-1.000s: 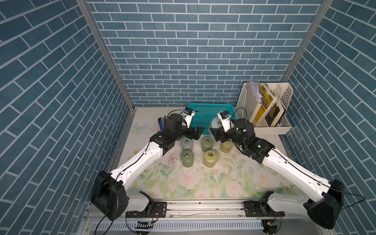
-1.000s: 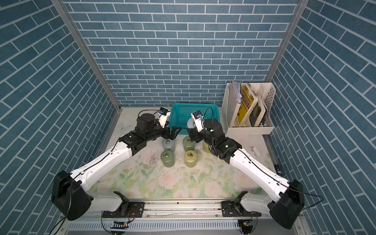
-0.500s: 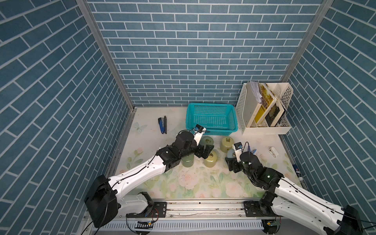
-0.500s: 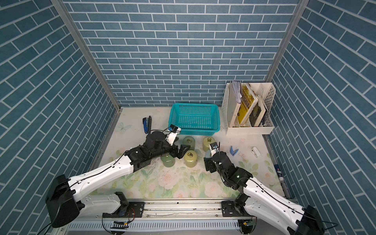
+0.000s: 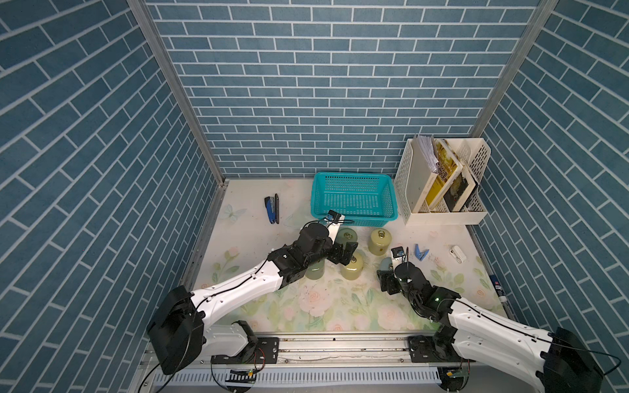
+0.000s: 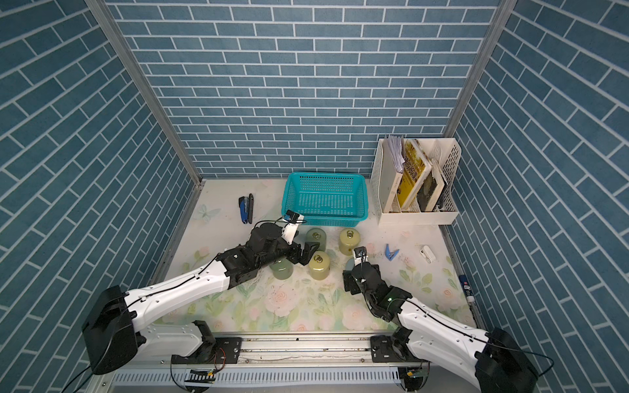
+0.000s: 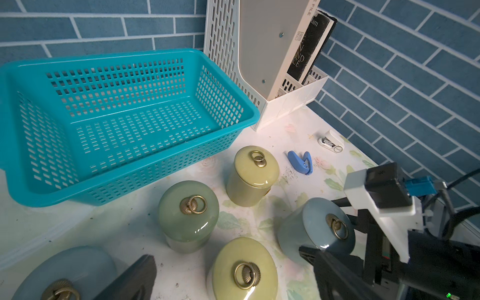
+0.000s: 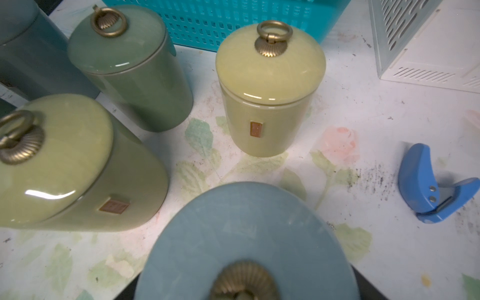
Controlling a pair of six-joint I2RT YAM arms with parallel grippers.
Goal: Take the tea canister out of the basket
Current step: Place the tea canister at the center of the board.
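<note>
A white book spine (image 7: 296,49) reads "FILE" at its top; black book spine (image 7: 310,44) shows partial letters "lam" and "ND CE"

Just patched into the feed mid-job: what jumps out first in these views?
The teal basket at the back of the table stands empty. In front of it a cluster of ring-lidded green and yellow tea canisters stands on the floral mat, with the left gripper among them. Nearer the front, the right gripper is closed on a blue-grey canister, and a white file rack holding books stands beside the basket.
</note>
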